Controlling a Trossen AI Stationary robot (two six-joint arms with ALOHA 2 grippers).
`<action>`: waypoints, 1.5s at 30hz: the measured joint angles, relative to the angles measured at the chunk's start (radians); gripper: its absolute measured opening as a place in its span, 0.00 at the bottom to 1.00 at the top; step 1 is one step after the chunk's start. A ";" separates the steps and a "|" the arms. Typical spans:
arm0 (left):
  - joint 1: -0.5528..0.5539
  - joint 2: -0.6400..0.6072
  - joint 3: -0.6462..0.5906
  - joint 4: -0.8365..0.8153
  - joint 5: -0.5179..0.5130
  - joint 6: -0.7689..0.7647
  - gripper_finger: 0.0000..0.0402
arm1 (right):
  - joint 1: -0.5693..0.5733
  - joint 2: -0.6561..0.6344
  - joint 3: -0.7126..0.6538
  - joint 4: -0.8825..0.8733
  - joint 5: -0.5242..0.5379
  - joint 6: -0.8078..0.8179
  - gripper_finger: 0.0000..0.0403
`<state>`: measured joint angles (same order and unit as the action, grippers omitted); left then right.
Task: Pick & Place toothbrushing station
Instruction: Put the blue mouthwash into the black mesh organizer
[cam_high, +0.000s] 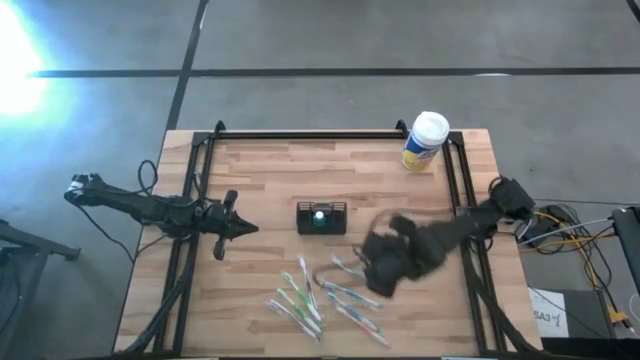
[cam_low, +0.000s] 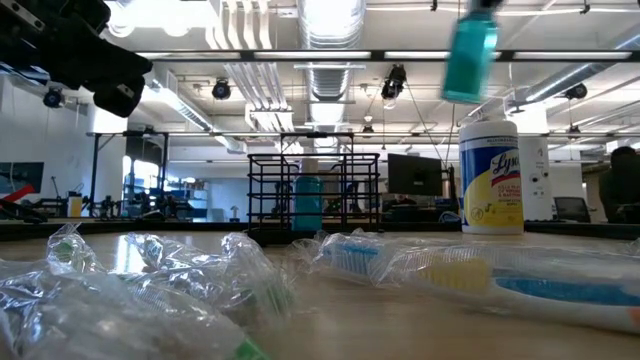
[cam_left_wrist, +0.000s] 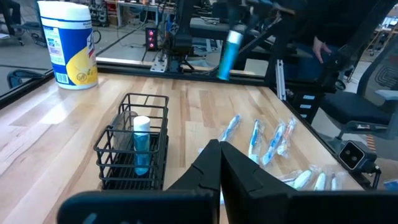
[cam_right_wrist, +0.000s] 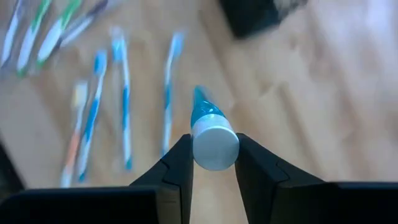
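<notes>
The toothbrushing station (cam_high: 321, 217), a small black mesh box, stands upright mid-table, and a teal tube with a white cap (cam_left_wrist: 142, 143) stands in it. My right gripper (cam_high: 385, 265) is raised over the table to the station's right, above the wrapped toothbrushes, and is shut on a second teal tube (cam_right_wrist: 208, 134). This tube also shows in the air in the left wrist view (cam_left_wrist: 230, 53) and in the low view (cam_low: 470, 50). My left gripper (cam_left_wrist: 219, 146) waits shut, left of the station and pointing toward it. My right gripper pinches the teal tube between its two fingers at the white-capped end (cam_right_wrist: 214, 149), one finger (cam_right_wrist: 180, 162) on each side. The fingers come steeply from above. The tube hangs below them, crimped end (cam_right_wrist: 200, 96) down, lifted clear of the table.
Several wrapped toothbrushes (cam_high: 320, 295) lie scattered on the near part of the table, below and left of the right gripper. A yellow wipes canister with a white lid (cam_high: 425, 140) stands at the far right corner. Black rails (cam_high: 300, 135) run along the table's far and side edges.
</notes>
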<state>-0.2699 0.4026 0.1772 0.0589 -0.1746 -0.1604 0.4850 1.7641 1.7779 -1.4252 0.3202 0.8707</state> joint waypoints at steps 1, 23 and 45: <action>0.000 0.000 0.000 0.000 0.000 0.001 0.01 | -0.037 0.002 0.025 0.000 -0.001 -0.063 0.21; 0.000 0.001 -0.001 -0.004 -0.028 0.047 0.01 | -0.455 0.335 0.544 -0.101 -0.197 -0.889 0.21; 0.000 0.011 -0.002 -0.038 -0.035 0.056 0.01 | -0.463 0.412 0.545 -0.052 -0.225 -0.980 0.21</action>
<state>-0.2695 0.4133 0.1749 0.0212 -0.2092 -0.1047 0.0216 2.1757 2.3227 -1.4768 0.0952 -0.1093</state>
